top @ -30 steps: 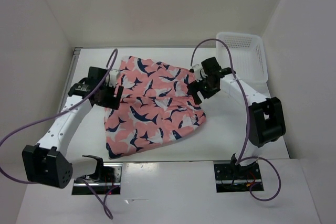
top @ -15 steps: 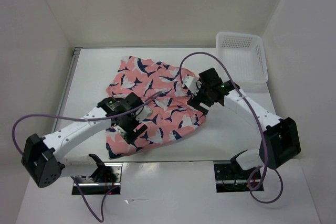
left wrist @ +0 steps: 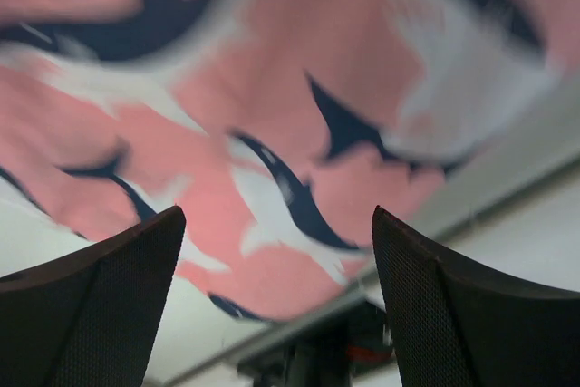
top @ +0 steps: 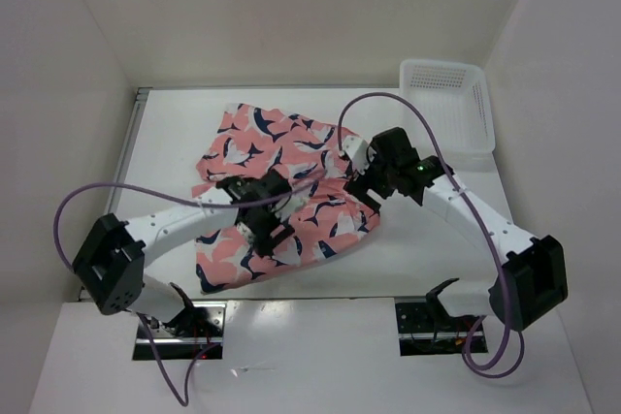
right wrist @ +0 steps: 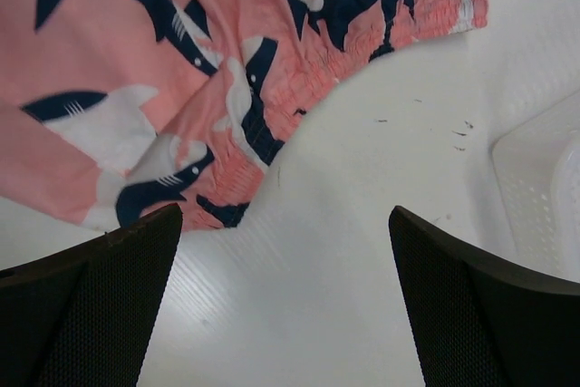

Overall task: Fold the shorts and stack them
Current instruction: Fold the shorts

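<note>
Your left gripper (top: pixel 270 237), spread, hangs over the salmon-pink shark-print fabric shorts (top: pixel 281 157); your right gripper (top: pixel 361 181), spread, hangs at their edge, near the white plastic mesh basket (top: pixel 443 65).

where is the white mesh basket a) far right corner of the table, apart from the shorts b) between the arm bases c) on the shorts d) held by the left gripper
a: the white mesh basket sits in the far right corner of the table, with bare tabletop between it and the shorts.

White plastic mesh basket (top: pixel 448 109) at the far right corner of the white table (top: pixel 170 133), beside the wall
</note>
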